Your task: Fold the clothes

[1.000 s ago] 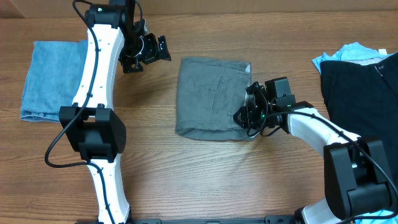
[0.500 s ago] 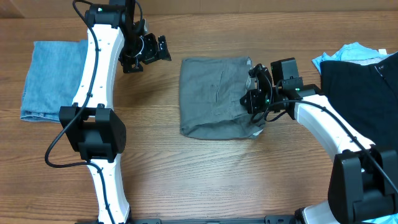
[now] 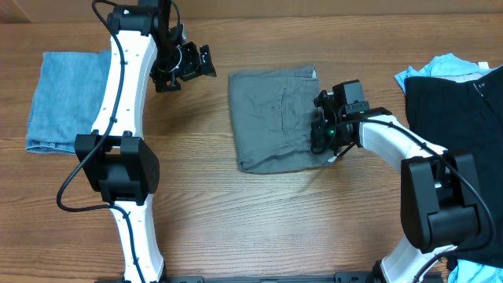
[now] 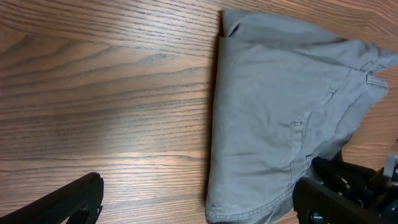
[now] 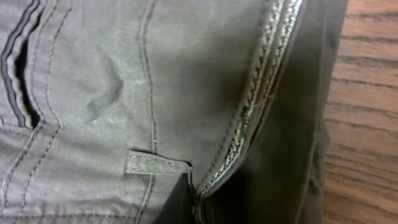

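Note:
The grey shorts (image 3: 275,118) lie folded flat mid-table, also seen in the left wrist view (image 4: 280,112). My right gripper (image 3: 324,135) sits at their right edge, shut on the waistband. Its camera is filled with grey fabric (image 5: 124,81), a belt loop and pale seam stitching, and a dark fingertip shows at the bottom edge there. My left gripper (image 3: 192,63) hovers open above the table, left of the shorts, its dark fingertips (image 4: 74,202) wide apart and holding nothing. A black garment (image 3: 460,118) and a light-blue one (image 3: 440,67) lie at the far right.
A folded blue denim piece (image 3: 63,98) lies at the far left, beside the left arm. Bare wooden table (image 3: 236,220) stretches in front of the shorts. The black garment runs off the right edge.
The right gripper has shut on the shorts' right edge and shifted them slightly to the right. The left arm has not moved.

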Controlling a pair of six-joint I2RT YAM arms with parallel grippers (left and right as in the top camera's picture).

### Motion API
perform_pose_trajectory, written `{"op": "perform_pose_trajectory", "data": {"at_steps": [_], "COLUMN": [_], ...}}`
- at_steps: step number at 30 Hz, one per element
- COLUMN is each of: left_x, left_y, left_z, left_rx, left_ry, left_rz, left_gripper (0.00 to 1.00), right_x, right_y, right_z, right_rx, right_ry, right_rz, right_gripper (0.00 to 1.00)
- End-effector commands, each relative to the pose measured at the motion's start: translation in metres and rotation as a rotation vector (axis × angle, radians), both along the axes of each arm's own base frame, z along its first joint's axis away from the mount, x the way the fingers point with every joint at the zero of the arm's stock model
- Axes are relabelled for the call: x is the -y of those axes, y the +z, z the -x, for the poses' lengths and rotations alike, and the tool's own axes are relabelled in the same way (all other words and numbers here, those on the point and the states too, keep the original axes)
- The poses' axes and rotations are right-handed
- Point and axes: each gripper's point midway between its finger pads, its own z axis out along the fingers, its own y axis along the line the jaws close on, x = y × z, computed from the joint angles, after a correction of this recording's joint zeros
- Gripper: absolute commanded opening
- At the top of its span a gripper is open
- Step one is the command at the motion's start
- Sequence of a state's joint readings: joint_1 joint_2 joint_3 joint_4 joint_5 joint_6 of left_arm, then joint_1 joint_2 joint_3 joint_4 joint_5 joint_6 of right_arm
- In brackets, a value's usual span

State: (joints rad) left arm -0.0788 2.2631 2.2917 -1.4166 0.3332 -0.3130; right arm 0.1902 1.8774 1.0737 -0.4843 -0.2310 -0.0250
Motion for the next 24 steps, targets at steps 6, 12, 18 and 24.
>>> {"op": "perform_pose_trajectory", "data": {"at_steps": [6, 12, 18, 24], "left_x": [0.003, 0.003, 0.003, 0.003], "left_y": [0.011, 0.010, 0.011, 0.010], "left_z": [-0.004, -0.004, -0.004, -0.004], "left_rx": [0.034, 0.034, 0.034, 0.034], "left_ry": [-0.005, -0.005, -0.004, -0.004], "left_rz": [-0.001, -0.001, -0.001, -0.001], "left_gripper": [1.00, 1.00, 1.00, 1.00], "right_x": [0.029, 0.042, 0.041, 0.049], "right_y": [-0.017, 0.044, 0.007, -0.016], "right_z": [-0.002, -0.022, -0.010, -0.001], "right_rx": [-0.033, 0.132, 0.085, 0.074], "right_ry": [-0.102, -0.148, -0.137, -0.152], "right_rz": [0.138, 0.190, 0.203, 0.236], "right_gripper": [0.04, 0.04, 0.04, 0.04]}}
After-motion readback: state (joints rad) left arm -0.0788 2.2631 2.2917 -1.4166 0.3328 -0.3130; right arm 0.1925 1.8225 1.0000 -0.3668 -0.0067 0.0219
